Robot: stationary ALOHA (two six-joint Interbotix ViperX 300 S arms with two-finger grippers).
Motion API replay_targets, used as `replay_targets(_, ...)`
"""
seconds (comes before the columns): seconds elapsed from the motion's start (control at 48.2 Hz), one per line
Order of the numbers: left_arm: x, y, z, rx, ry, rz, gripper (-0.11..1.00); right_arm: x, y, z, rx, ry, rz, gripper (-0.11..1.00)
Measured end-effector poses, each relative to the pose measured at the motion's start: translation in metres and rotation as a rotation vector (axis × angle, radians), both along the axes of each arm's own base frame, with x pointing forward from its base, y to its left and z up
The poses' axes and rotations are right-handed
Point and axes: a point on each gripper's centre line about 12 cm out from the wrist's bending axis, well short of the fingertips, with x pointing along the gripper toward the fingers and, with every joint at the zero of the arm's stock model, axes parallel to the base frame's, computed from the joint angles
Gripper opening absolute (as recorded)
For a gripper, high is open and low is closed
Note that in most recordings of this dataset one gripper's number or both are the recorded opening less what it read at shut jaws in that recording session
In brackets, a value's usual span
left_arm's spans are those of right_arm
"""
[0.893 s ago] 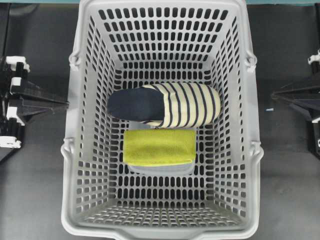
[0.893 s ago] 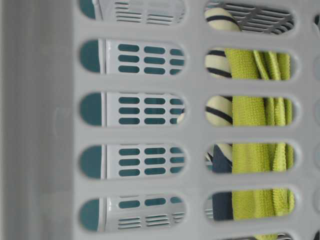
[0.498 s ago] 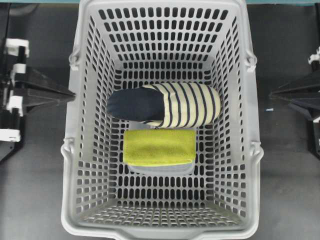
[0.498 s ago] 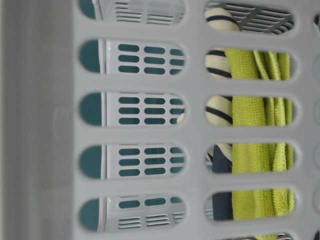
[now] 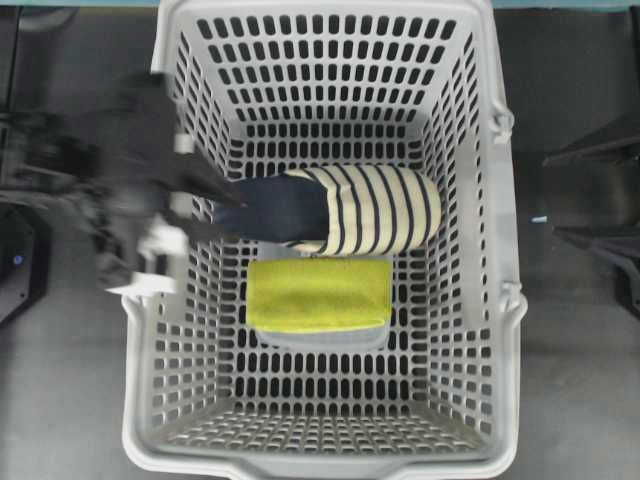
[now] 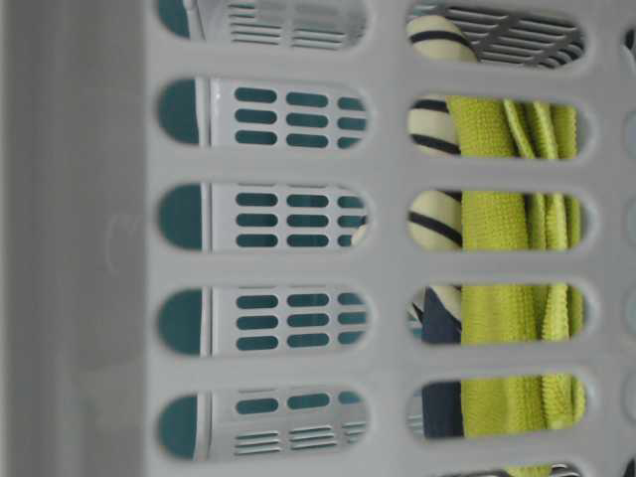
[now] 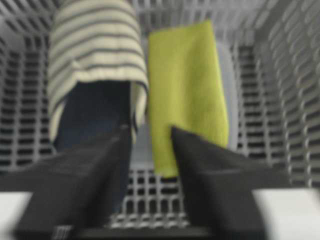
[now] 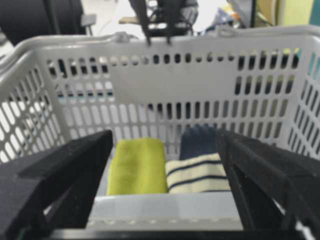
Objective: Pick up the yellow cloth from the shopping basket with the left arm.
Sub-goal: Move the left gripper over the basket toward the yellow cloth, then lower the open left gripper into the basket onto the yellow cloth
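The left arm (image 5: 130, 200) is black with white tags and blurred, its pincer (image 7: 150, 135) bearing wedge-shaped black fingers (image 7: 210, 185), and the right pincer (image 8: 165, 165) has broad matte black fingers.

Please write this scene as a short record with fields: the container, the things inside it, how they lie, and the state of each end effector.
container: shopping basket, light grey, slotted walls and floor
item 1: yellow cloth, folded flat on the basket floor
item 2: striped slipper, cream and navy, lying beside the cloth
left end effector: open, holds nothing, blurred, above the basket's left wall, pointing toward the slipper and cloth
right end effector: open wide, holds nothing, outside the basket
cloth picked up: not yet
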Motion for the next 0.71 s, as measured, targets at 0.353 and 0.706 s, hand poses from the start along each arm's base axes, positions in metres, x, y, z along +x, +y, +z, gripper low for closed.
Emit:
replay_targets(0.353,0.075,-0.031,-0.055,0.009,0.234,-0.057,0.86,0.0,0.0,0.0,0.003,0.0,0.001,0.76)
replay_targets(0.706,0.113,-0.046,-0.122,0.028,0.411,-0.078,0.85,-0.001,0.0,0.001,0.003,-0.006,0.001,0.75)
